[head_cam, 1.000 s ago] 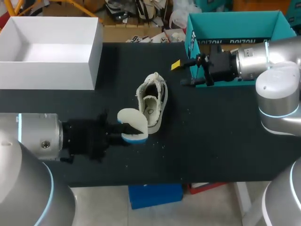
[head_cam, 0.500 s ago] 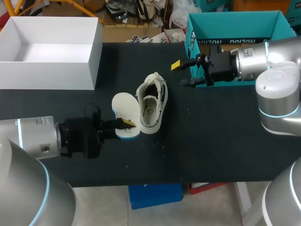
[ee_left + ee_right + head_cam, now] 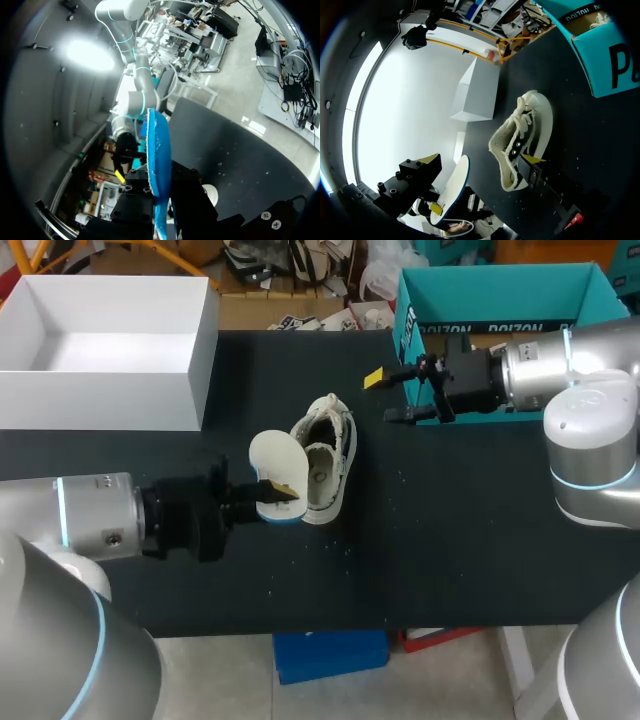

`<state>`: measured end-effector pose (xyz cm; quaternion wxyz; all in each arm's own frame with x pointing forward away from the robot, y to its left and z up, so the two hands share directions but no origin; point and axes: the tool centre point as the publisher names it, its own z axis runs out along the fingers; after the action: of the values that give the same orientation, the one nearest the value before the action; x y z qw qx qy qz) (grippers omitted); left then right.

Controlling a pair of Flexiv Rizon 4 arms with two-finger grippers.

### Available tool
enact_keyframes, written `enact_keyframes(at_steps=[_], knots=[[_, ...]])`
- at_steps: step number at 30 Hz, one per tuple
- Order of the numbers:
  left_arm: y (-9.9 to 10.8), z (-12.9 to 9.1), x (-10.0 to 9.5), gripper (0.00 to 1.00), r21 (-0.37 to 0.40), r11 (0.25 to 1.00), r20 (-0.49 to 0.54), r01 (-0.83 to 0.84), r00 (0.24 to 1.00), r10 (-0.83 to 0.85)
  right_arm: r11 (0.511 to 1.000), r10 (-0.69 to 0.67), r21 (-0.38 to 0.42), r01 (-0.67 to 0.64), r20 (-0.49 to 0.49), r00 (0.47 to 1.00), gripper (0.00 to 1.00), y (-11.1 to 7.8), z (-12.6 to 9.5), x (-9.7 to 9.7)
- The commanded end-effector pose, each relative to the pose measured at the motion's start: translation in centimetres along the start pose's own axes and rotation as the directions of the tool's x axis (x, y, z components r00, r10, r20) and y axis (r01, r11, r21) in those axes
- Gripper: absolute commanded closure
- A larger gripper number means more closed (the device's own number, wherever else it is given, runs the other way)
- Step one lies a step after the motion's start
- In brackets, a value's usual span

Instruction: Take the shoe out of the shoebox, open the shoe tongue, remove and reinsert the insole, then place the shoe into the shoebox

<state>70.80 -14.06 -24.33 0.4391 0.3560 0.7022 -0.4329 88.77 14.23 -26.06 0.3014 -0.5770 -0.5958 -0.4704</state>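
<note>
A white shoe lies on the black table, laces loosened and its mouth turned toward my left arm. My left gripper is shut on the insole, white on top and blue underneath, held tilted right beside the shoe's heel. In the left wrist view the insole's blue edge stands upright between the fingers. My right gripper hovers open in front of the teal shoebox, apart from the shoe. Its wrist view takes in the shoe and the insole beyond it.
A white open box stands at the back left of the table. The teal shoebox sits at the back right, close behind my right wrist. Small white crumbs dot the table near the shoe.
My left gripper has carried the insole away from the front edge and toward the shoe's heel, turning it as it went. The right arm and the shoe have stayed put.
</note>
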Motion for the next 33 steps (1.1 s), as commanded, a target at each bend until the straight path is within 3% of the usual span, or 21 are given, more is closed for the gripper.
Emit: enact_keyframes(at_steps=[1,2,5,12,27,33], knots=[[-0.1,0.0,0.0,1.00,-0.005,1.000,0.000,-0.002,1.000,0.002,1.000,0.000,-0.003,0.000,0.000,1.000,0.00,0.0,0.2,0.0],[-1.2,0.5,0.0,1.00,0.055,0.997,0.057,-0.050,0.997,0.047,1.000,0.000,-0.003,0.000,0.000,1.000,0.00,0.0,0.2,0.0],[-2.2,1.0,0.5,1.00,0.075,0.985,0.111,-0.158,0.982,0.150,1.000,0.000,-0.003,0.000,0.000,1.000,0.00,0.0,0.2,0.0],[-1.6,1.6,1.3,1.00,0.069,0.948,0.170,-0.312,0.940,0.297,1.000,0.000,-0.003,0.000,0.000,1.000,0.00,0.0,0.2,0.0],[3.5,4.5,0.5,1.00,0.129,0.851,0.217,-0.509,0.852,0.477,1.000,0.000,-0.003,0.000,0.000,1.000,0.00,0.0,0.2,0.0],[5.6,5.8,0.3,1.00,0.117,0.862,0.230,-0.493,0.858,0.459,1.000,0.000,-0.003,0.000,0.000,1.000,0.00,0.0,0.2,0.0]])
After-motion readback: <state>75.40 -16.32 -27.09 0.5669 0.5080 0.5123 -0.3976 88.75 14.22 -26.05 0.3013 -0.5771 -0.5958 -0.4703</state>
